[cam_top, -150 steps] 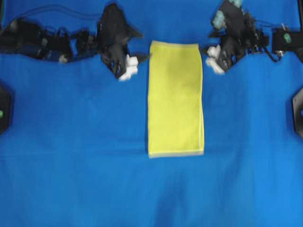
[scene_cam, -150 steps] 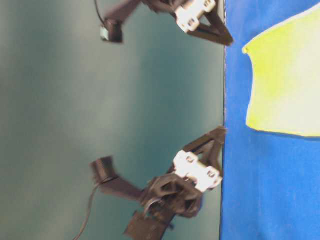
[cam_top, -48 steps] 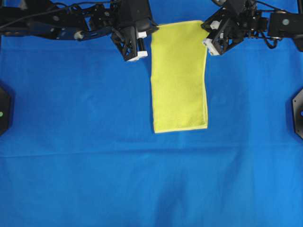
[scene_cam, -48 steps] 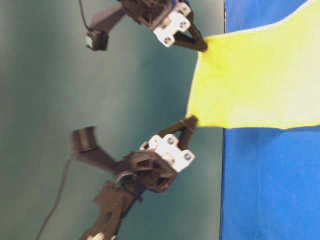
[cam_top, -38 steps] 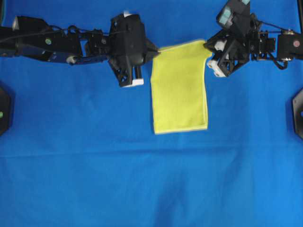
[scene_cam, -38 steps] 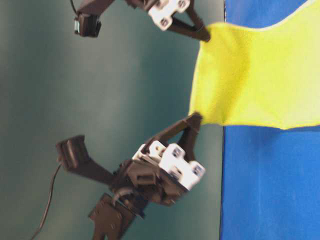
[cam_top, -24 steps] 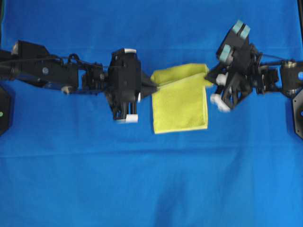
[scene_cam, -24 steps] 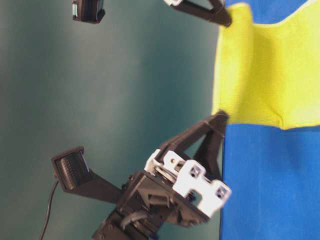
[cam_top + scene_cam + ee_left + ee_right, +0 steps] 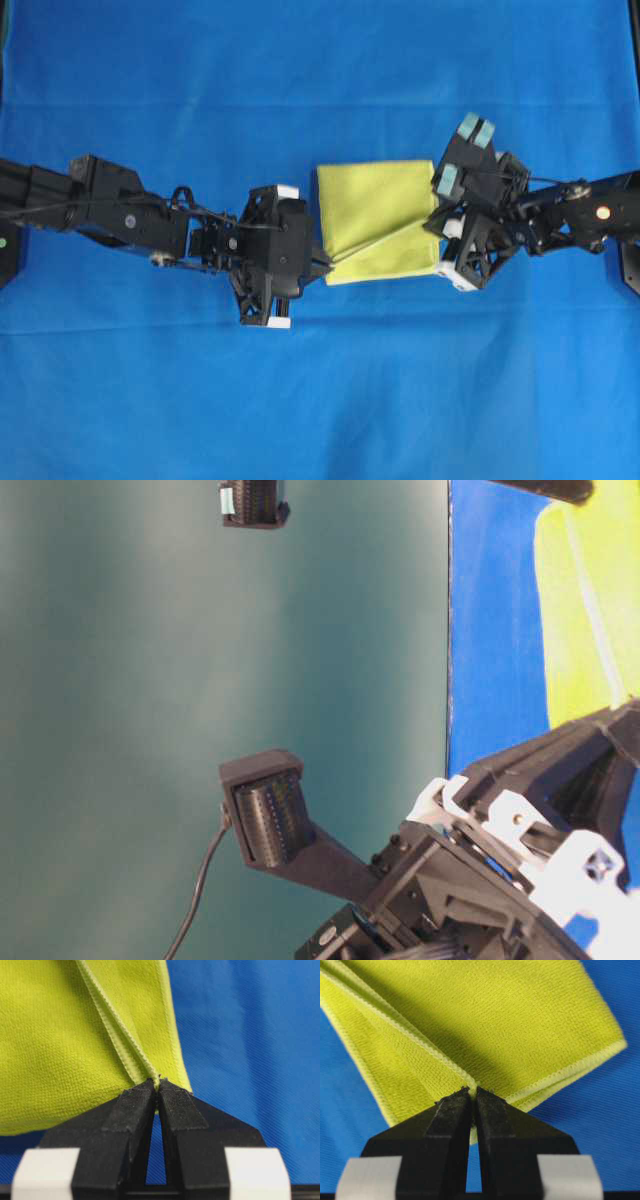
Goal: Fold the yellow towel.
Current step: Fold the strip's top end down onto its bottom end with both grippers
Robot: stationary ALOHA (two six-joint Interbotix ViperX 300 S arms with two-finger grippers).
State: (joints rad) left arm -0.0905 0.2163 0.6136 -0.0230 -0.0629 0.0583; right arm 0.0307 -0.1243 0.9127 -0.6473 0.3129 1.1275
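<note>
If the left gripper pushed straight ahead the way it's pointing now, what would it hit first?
The yellow towel. The left gripper is already shut on its hem, so more towel lies straight ahead, likely bunching against the blue cloth.

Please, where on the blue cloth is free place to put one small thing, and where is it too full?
Free: the wide strip of blue cloth below both arms, and the strip above them. Crowded: the middle band, where the left gripper and right gripper hold the yellow towel.

Both arms reach inward low over the table toward the middle. The left tool [image 9: 322, 265] has its black fingers [image 9: 135, 1110] pinched together on a hemmed corner of the yellow towel [image 9: 375, 210]; the right tool [image 9: 438, 232] pinches another corner the same way.
</note>
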